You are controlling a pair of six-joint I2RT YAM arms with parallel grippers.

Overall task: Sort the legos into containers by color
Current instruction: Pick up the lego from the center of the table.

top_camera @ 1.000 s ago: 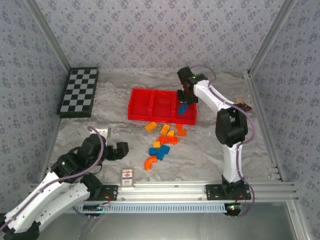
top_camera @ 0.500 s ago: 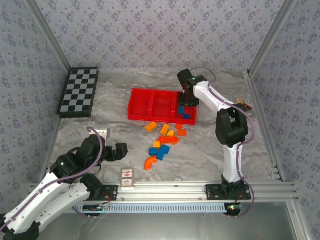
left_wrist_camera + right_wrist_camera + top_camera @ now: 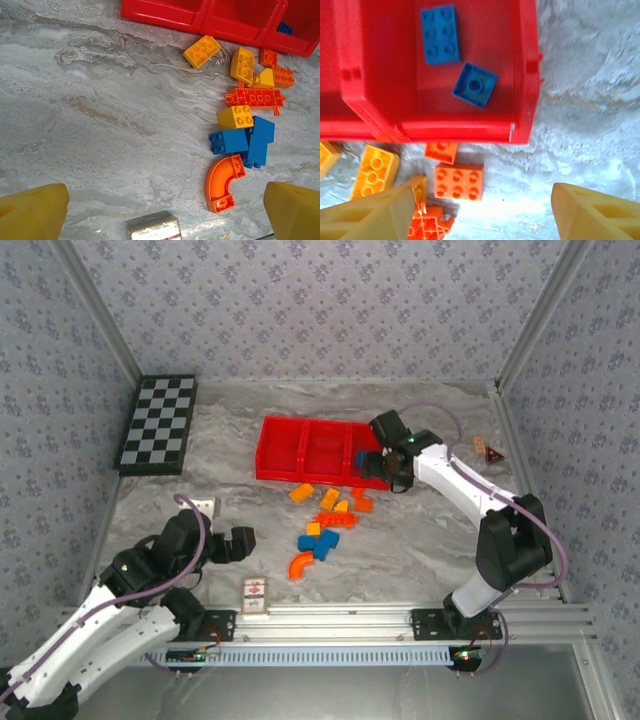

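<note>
The red tray [image 3: 262, 452] has three containers side by side. Its right one [image 3: 527, 75] holds two blue legos [image 3: 440, 34]. My right gripper [image 3: 385, 468] hangs open over the tray's front right corner; in the right wrist view the right gripper [image 3: 482, 205] has nothing between its fingers, and a red-orange brick [image 3: 459, 181] lies on the table below. Loose legos [image 3: 325, 520] lie in front of the tray: yellow [image 3: 202, 51], blue [image 3: 242, 141], a curved orange one [image 3: 223, 182]. My left gripper [image 3: 232, 540] stands open and empty at the near left, left of the bricks.
A checkerboard [image 3: 158, 423] lies at the far left. A small printed card [image 3: 256, 595] sits near the front rail, just left of the curved brick. A small object [image 3: 487, 448] lies by the right wall. Bare marble stretches left of the bricks.
My right gripper opened and let a blue brick fall into the right compartment, then drew back toward the tray's front right corner. The left arm has not moved.
</note>
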